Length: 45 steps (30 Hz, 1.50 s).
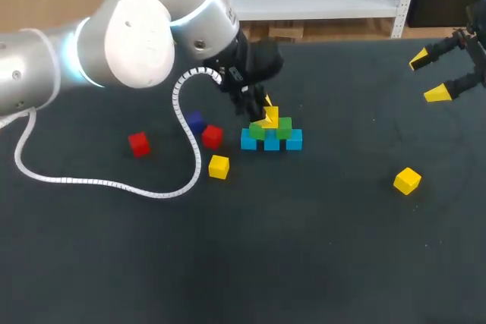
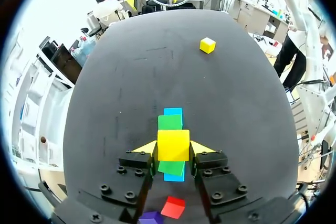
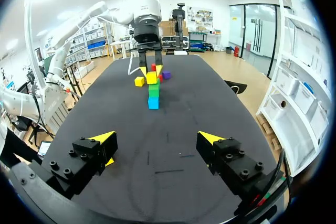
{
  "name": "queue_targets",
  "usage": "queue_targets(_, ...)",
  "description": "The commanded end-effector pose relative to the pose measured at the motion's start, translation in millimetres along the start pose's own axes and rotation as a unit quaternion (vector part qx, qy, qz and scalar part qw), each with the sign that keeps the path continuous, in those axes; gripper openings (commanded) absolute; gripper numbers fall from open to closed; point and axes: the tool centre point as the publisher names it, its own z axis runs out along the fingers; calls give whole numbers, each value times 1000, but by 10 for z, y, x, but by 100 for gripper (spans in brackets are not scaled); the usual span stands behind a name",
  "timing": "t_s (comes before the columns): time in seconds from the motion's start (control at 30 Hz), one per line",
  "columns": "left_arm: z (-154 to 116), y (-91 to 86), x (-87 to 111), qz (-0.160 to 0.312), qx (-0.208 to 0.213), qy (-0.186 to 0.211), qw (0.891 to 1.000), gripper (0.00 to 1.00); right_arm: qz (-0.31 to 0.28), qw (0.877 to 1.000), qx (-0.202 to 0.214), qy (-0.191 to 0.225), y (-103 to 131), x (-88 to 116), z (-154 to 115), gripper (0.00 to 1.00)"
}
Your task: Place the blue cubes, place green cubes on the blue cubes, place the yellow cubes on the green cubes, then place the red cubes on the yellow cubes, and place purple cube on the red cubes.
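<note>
left hand (image 2: 173, 149) clamps yellow cube (image 2: 173, 143) | right hand (image 3: 157, 139) wide, empty | head view: grip obscured

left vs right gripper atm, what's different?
The left gripper is shut on a yellow cube over the green cubes; the right gripper is open and empty. The left gripper is at the cubes, the right gripper away from them, by the table edge. Both have yellow tips.
</note>
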Motion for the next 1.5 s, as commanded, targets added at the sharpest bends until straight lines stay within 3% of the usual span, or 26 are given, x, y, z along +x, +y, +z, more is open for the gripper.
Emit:
queue_targets(0.03,13,41,-18,1,3,2,1000,0,0,1000,0,0,-4,0,4,100)
queue_targets(0.73,23,53,3,3,11,3,1000,0,0,1000,0,0,-4,0,4,100)
queue_targets(1.13,27,55,18,3,14,3,1000,35,0,1000,0,0,-4,0,4,100)
queue_targets(1.5,37,65,20,4,17,1,1000,40,0,1000,0,0,-4,0,4,100)
